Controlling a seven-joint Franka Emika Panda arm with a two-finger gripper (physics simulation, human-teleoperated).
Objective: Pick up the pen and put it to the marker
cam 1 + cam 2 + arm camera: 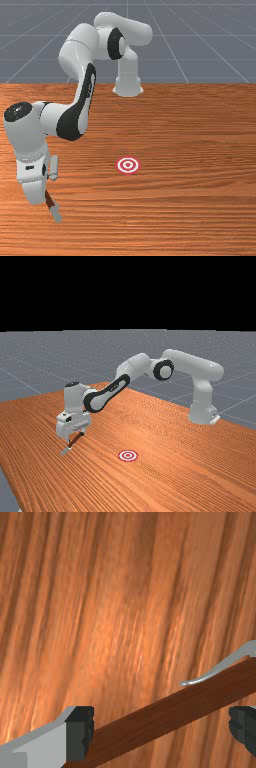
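Orange-brown wood tops the table (200, 210), grey floor (200, 40) and black backdrop (128, 291) beyond. Above it, the gripper (76, 440) stands open, two fingers (80, 732) wide apart. One brown pen (175, 709) slants just under the gripper; whether a finger touches it, I cannot tell. The front view hides part of it behind the hand; the wrist view cuts off its ends. One red-and-white marker (128, 165) lies well apart from the gripper, toward the front view's right.

Orange-brown wooden table (195, 125), dark streaks in its grain, red-and-white ringed marker (128, 165) lying flat on it
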